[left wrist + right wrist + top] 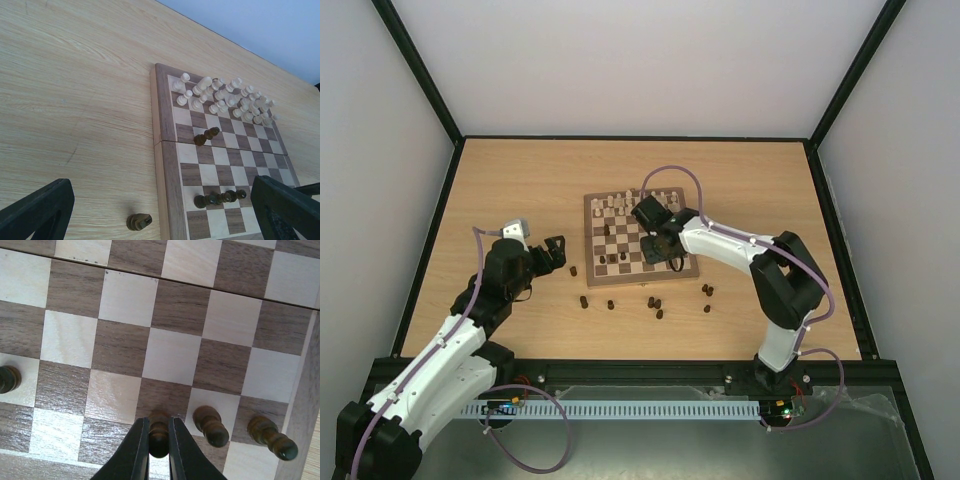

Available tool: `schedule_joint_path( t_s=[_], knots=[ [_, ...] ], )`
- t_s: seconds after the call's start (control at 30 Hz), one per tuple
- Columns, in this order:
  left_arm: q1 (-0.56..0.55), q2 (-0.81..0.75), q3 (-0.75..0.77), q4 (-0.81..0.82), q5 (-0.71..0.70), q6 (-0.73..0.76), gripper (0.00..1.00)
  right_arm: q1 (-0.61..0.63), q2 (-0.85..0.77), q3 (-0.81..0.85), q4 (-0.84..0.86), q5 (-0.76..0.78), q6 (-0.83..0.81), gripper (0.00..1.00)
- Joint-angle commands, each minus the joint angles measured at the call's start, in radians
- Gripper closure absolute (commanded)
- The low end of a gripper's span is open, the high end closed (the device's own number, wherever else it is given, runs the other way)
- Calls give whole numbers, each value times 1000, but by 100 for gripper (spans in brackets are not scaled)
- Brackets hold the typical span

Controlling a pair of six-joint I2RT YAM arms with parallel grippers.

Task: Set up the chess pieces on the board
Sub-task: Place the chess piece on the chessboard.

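The board lies mid-table. Dark chess pieces stand in a row near its front edge, and one stands mid-board. My right gripper is shut on a dark pawn standing on a dark square, with two dark pawns to its right. It shows over the board's right front part in the top view. My left gripper is open and empty left of the board, above a dark piece lying on the table. Several dark pieces lie loose on the table in front of the board.
Pale cream pieces fill the board's far rows. The tabletop is bounded by a black frame. The right arm reaches across the table's right side.
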Motion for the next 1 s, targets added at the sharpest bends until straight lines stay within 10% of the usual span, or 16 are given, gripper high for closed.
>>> schedule_joint_path(
  t_s=[0.0,0.5,0.97],
  knots=[
    [4,-10,-5,21,10,9,0,-8,35,40,-17,-21,-19,91],
    [4,-14,-3,18,13,10,1,-28,60,56,-19,-16,-29,88],
    [4,-10,-6,24,15,9,0,-28,-11,63,-30,-6,-32,58]
  ],
)
